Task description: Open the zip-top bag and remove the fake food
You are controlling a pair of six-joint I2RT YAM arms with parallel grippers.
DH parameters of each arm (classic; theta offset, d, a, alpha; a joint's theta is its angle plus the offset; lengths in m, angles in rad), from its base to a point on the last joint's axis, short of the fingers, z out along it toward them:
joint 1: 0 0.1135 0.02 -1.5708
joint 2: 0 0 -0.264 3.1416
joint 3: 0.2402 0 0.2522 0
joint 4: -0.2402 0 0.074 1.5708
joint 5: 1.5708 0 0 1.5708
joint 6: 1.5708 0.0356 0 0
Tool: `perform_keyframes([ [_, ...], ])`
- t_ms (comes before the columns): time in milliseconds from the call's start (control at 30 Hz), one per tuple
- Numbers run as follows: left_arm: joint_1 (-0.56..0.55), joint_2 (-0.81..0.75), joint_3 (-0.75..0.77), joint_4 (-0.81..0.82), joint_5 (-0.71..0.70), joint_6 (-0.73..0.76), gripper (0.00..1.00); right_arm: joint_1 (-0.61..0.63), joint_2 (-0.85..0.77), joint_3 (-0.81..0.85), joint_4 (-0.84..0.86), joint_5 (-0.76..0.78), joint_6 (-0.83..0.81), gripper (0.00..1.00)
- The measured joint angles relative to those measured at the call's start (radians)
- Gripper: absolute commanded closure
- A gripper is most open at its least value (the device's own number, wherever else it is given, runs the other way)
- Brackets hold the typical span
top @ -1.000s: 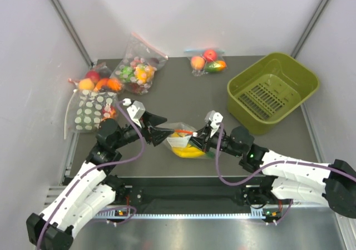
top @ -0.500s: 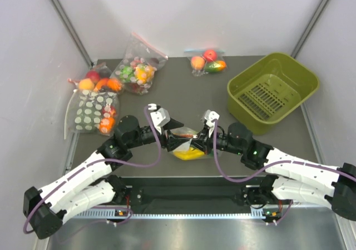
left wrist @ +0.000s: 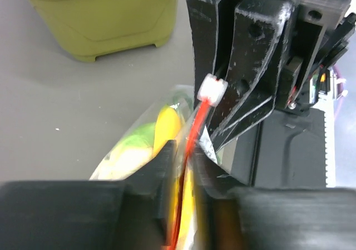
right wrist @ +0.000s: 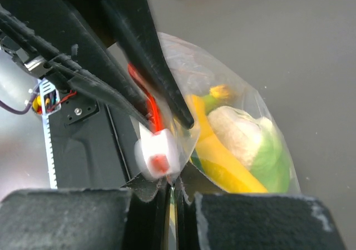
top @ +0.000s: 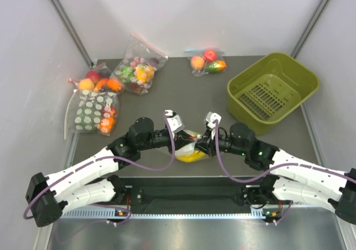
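**Position.** The zip-top bag (top: 192,145) is held up between the two claws, its mouth end up against both sets of fingertips. The yellow bananas (right wrist: 222,164) and the pale green-and-white lettuce head (right wrist: 250,136) sit inside it, just beyond the right claw.

**Claw state.** The right claw (right wrist: 172,188) is closed on the bag's rim, and the white slider (right wrist: 158,153) sits directly above its fingertips. The left claw (left wrist: 185,153) has its jaws narrowed about the red zip strip (left wrist: 192,130), one pad on each face. Whether that pinch is complete cannot be told.

**Handling, as judged.**
- The film is thin, crinkly and probably slick, so it will slip out of a shallow pinch.
- Take hold on the stiffer zip strip or the rim just behind it, never on the loose belly.
- The contents look hollow and light, so the bag will lift or drag rather than stay put. One claw must anchor the rim while the other works the slider.
- Grip the bananas across the bunch. The lettuce head is rounder and more likely to roll
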Motion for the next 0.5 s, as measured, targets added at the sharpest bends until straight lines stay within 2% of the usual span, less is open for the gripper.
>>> perform_keyframes([
  [100,-0.011,0.008,0.0,-0.004,-0.015,0.007,0.93,0.0,-0.013,0.0,-0.025,0.016,0.002,0.97],
  [333,-0.018,-0.097,-0.037,-0.004,-0.056,0.004,0.97,-0.02,-0.1,-0.002,-0.077,0.078,0.006,0.94],
  [433,-0.019,-0.153,-0.058,0.012,-0.06,-0.008,0.98,-0.029,-0.162,-0.003,-0.079,0.089,0.01,0.86],
  [467,-0.019,-0.161,-0.06,0.018,-0.06,-0.014,0.98,-0.033,-0.181,-0.003,-0.08,0.094,0.012,0.78],
  [500,-0.019,-0.163,-0.061,0.023,-0.056,-0.019,0.98,-0.036,-0.194,-0.003,-0.083,0.099,0.015,0.73],
])
